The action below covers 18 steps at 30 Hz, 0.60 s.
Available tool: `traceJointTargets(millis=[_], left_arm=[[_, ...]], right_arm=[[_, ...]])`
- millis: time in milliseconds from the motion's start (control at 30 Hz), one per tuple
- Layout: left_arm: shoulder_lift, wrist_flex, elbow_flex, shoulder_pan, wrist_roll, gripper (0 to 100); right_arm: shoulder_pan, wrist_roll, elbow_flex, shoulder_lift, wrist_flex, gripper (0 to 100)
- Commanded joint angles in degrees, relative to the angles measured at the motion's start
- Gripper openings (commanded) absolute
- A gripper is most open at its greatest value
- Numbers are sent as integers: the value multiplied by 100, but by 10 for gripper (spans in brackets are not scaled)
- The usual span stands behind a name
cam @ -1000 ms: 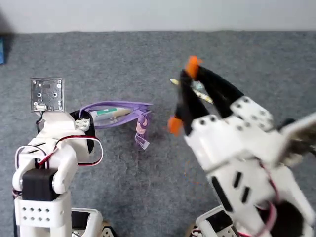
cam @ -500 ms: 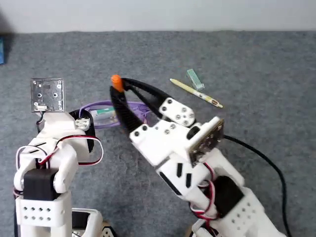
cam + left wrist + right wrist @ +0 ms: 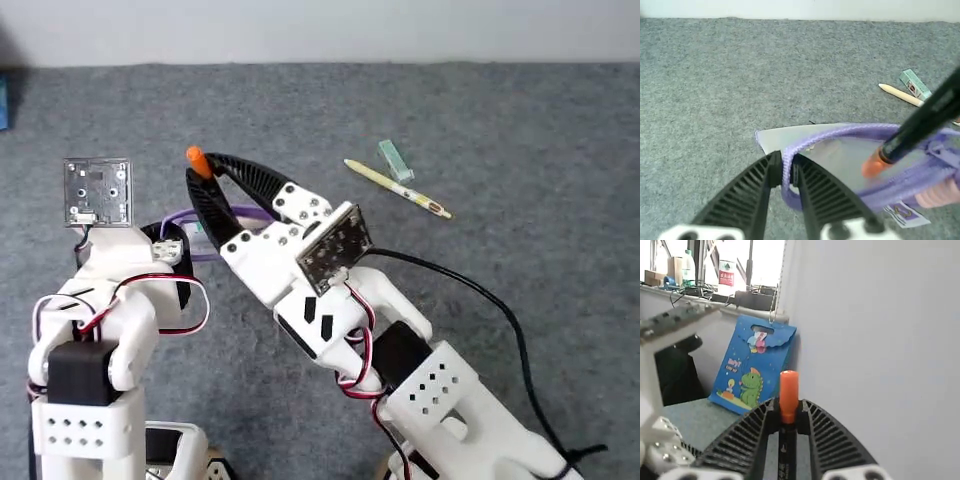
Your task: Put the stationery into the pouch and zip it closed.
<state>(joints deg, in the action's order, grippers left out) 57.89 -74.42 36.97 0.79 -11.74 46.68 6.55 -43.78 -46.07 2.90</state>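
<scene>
Near left, the left gripper (image 3: 785, 167) is clamped on the purple edge of the pouch (image 3: 840, 155), its jaws nearly together with the cord-like rim between them. The pouch is clear plastic with purple trim and a purple zip, held up by its rim over the grey carpeted table (image 3: 500, 120), left of centre and just in front of the left arm. A pink pull tag (image 3: 940, 192) sits at its right end.

The right gripper (image 3: 788, 412) pinches an orange-capped pen (image 3: 788, 390) with a black body; the cap sticks out past the fingertips. From above, the right arm reaches across and covers most of the pouch, leaving a purple loop exposed. The left wrist view shows the pouch's side in part, with the pen's orange end against it.

Far right, well apart from the pouch, a cream pen (image 3: 395, 187) lies just beside a small teal packet (image 3: 395, 160). Behind the right gripper stands a blue dinosaur gift bag (image 3: 752, 370).
</scene>
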Motion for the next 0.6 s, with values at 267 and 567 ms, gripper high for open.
traceJointTargets(millis=[267, 567], left_arm=[[-79, 26, 66, 9, 53, 12], [-70, 35, 66, 18, 53, 12]], right_arm=[[-268, -26, 844, -119, 2422, 236], [-2316, -158, 1987, 400, 3925, 48]])
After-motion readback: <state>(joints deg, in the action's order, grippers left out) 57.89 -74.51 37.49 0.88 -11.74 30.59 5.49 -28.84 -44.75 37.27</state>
